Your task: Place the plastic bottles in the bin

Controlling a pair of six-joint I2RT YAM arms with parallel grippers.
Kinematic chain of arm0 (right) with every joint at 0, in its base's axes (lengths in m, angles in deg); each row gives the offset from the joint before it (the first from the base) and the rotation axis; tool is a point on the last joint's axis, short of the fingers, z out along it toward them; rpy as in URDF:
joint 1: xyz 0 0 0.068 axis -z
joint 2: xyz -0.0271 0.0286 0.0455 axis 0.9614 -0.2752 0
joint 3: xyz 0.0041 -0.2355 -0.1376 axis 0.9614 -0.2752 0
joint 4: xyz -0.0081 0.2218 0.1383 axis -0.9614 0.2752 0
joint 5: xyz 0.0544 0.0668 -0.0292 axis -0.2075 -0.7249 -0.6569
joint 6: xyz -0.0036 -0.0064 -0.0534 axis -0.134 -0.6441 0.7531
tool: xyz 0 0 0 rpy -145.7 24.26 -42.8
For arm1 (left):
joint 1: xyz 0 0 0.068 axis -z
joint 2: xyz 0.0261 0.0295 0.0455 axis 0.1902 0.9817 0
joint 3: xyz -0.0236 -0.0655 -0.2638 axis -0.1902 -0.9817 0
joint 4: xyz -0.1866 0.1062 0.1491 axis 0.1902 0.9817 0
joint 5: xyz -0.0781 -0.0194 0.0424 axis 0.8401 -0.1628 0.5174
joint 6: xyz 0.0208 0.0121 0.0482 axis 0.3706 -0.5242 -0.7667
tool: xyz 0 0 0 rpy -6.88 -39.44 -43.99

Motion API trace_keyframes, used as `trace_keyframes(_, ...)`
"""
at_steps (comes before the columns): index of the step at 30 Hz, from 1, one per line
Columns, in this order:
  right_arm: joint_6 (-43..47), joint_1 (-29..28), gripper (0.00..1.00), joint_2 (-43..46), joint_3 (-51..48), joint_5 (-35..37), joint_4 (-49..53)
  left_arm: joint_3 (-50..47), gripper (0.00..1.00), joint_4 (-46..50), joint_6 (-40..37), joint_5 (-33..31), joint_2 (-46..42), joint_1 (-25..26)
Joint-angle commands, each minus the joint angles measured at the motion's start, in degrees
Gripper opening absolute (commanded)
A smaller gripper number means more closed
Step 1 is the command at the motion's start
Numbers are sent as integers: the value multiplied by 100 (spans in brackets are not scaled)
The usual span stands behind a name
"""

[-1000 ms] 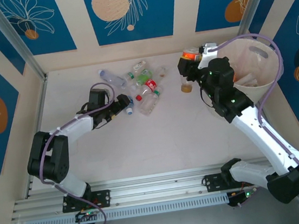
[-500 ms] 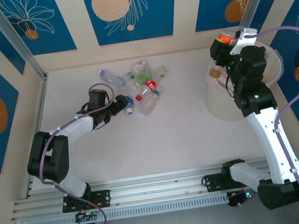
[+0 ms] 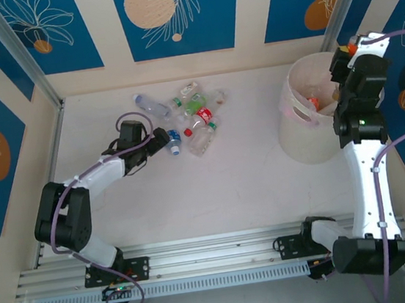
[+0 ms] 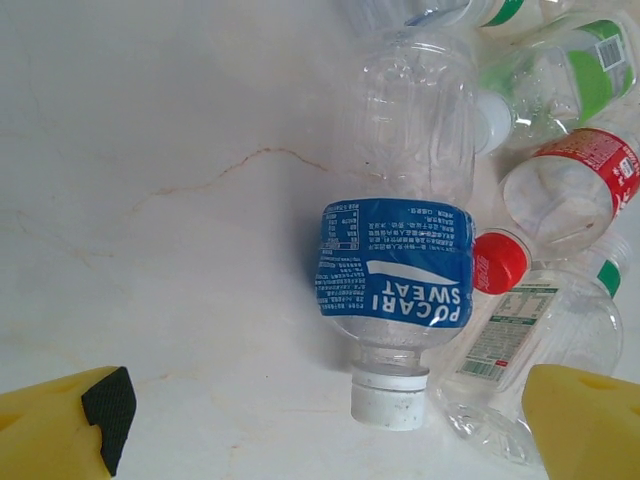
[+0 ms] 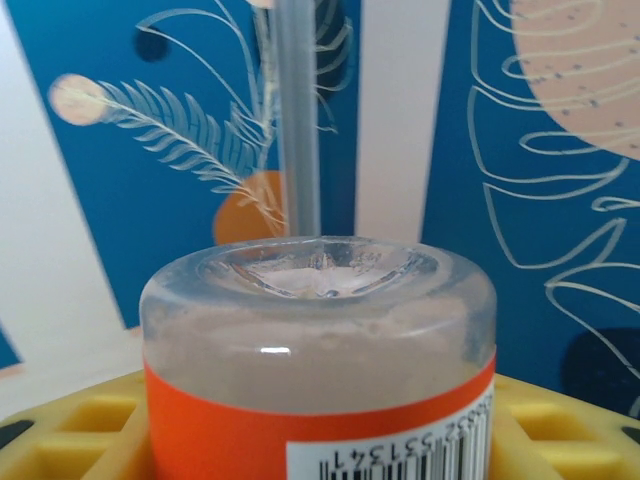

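The left jaws stand wide apart, low over the bench (image 3: 228, 178), one yellow finger (image 4: 60, 425) on each side in the left wrist view and neither touching anything. Between them and just ahead lies a blue-labelled bottle (image 4: 400, 270) on its side, its white cap pointing back toward the jaws. To the right of it and further ahead lie the rest of the plastic bottles (image 3: 194, 115) in a loose heap, among them a red-labelled bottle (image 4: 585, 170) and a green-labelled bottle (image 4: 585, 70), with a red cap (image 4: 500, 260) touching the blue label. The right jaws are clamped on an orange-labelled bottle (image 5: 320, 350), its clear base turned to the wrist camera between the yellow fingers (image 5: 70, 420). These jaws hang above the bin (image 3: 304, 139), near its far right rim, and a bottle lies inside it below them
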Motion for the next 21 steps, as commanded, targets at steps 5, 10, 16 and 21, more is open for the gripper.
trace_keyframes(5, 211, 264, 42, -411, -274, 710, -125, 413, 100, 381, -348, -82, 36, 123)
trace_keyframes(10, 91, 321, 49, -750, -72, 1168, 198, 801, 100, 853, -628, 104, 247, 184)
trace_keyframes(16, -194, 314, 70, -992, 198, 1716, 678, 730, 100, 531, -740, 489, 246, 239)
trace_keyframes(21, -619, 286, 90, -843, 307, 1641, 1003, 512, 100, 314, -735, 345, 96, 255)
